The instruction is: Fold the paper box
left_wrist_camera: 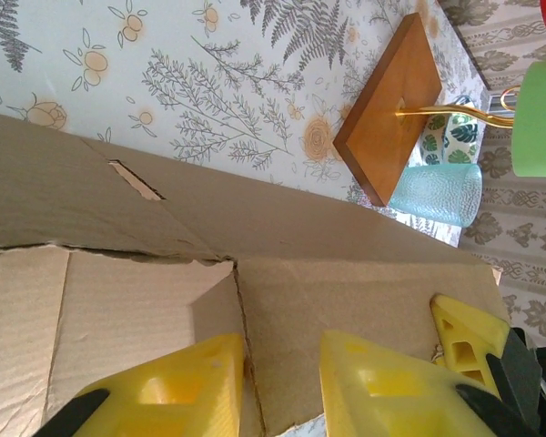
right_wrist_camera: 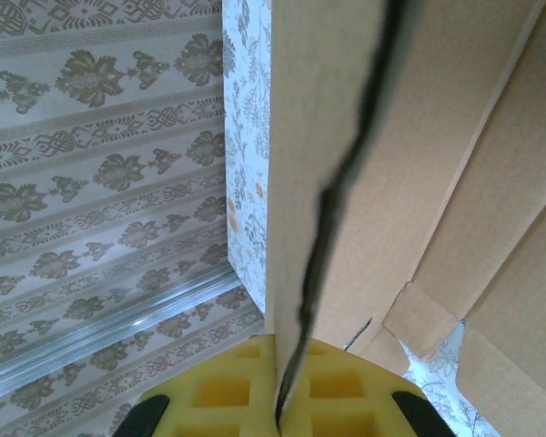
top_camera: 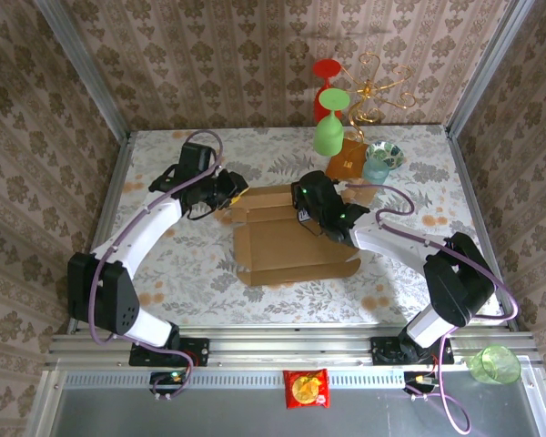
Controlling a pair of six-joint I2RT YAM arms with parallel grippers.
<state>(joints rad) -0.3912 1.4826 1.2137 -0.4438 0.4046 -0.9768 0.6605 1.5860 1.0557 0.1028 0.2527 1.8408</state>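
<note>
**A:** What sits nearest?

**B:** A small red snack packet (top_camera: 305, 387) lies on the grey metal ledge in front of the arm bases. Off to the right is a translucent green plastic cup (top_camera: 494, 364); I can't make out how it rests.

**A:** And the paper box?

**B:** The large tan-brown corrugated cardboard paper box (top_camera: 287, 246) lies opened out in the middle of the fern-and-flower patterned counter (top_camera: 191, 264), between the two arms. Its near panel is flat. Its far end is creased upward where both tools meet it.

**A:** The left tool?

**B:** The left tool (top_camera: 235, 193) is at the far left corner of the box. In its wrist view the left tool (left_wrist_camera: 282, 350) has its yellow fingers (left_wrist_camera: 205, 382) a narrow gap apart over a panel of the paper box (left_wrist_camera: 346, 291), with a crease running between them. I cannot tell whether they press on it.

**A:** The right one?

**B:** The right tool (top_camera: 302, 198) is at the far middle edge, and its black body hides the flap there. In its wrist view the right tool (right_wrist_camera: 278, 405) is clamped on a panel of the paper box (right_wrist_camera: 346, 137) seen edge-on. The dark corrugated rim runs down between the yellow pads.

**A:** Beyond that?

**B:** A square brown wooden base (top_camera: 346, 162) carries a curly gold wire stand (top_camera: 378, 91). A green plastic goblet (top_camera: 328, 132) hangs in front of it, half covering a red goblet (top_camera: 327, 71). Just beside the base are a pale blue ribbed glass tumbler (top_camera: 376, 169) and a leaf-patterned bowl (top_camera: 389, 153), partly hidden behind the tumbler.
</note>
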